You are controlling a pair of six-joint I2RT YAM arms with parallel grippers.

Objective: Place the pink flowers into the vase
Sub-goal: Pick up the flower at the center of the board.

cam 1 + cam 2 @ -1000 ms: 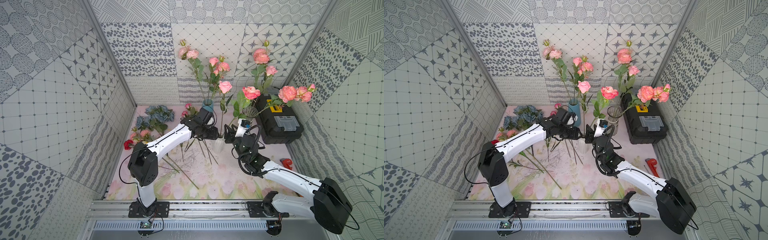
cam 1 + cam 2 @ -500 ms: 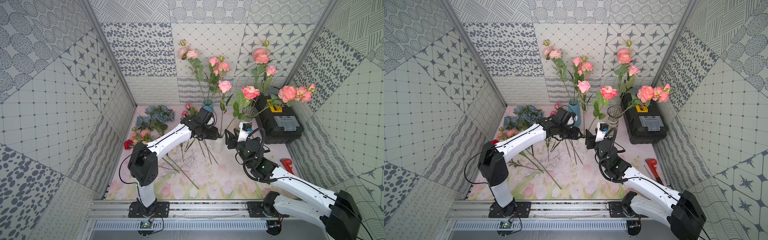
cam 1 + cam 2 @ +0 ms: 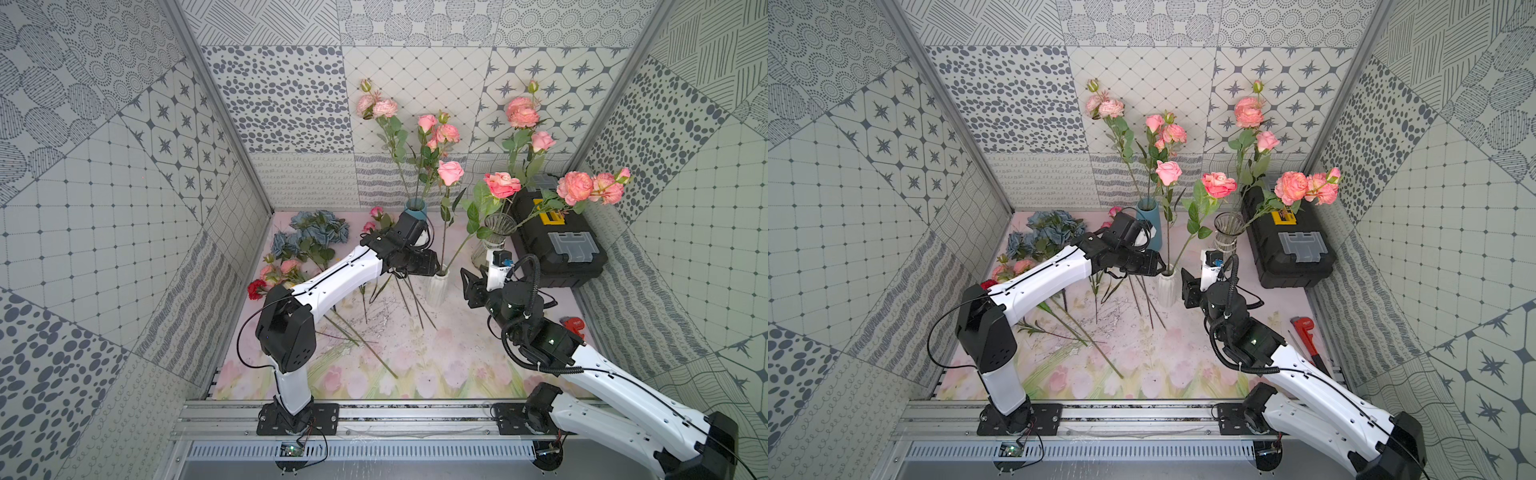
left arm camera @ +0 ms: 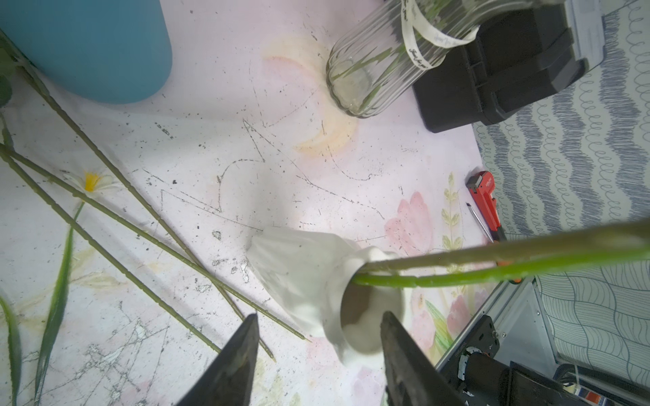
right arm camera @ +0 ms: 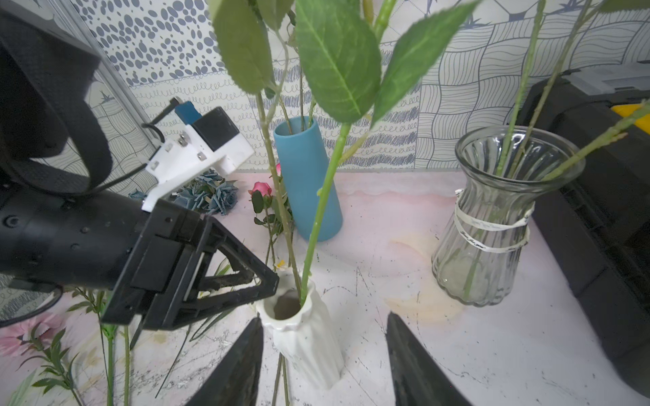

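In both top views, two pink flowers (image 3: 451, 172) (image 3: 1219, 185) stand with their stems (image 5: 318, 218) in the white ribbed vase (image 3: 437, 286) (image 3: 1166, 291) at mid-mat. My left gripper (image 3: 434, 266) (image 4: 320, 316) hovers open right at the vase's mouth, holding nothing. My right gripper (image 3: 473, 278) (image 5: 324, 318) is open a little to the vase's right, with nothing between its fingers and the vase clear of them. More pink flowers (image 3: 286, 266) lie at the left of the mat, their long stems (image 3: 361, 336) stretching across it.
A blue vase (image 3: 415, 208) and a glass vase (image 3: 494, 232) at the back each hold pink flowers. A black toolbox (image 3: 557, 245) stands at the back right, with a red wrench (image 3: 571, 324) before it. Blue-grey flowers (image 3: 316, 232) and a red bloom (image 3: 256, 288) lie at the left.
My right gripper's jaws have opened wider and that arm has drawn back a little from the white vase. The left arm has not moved.
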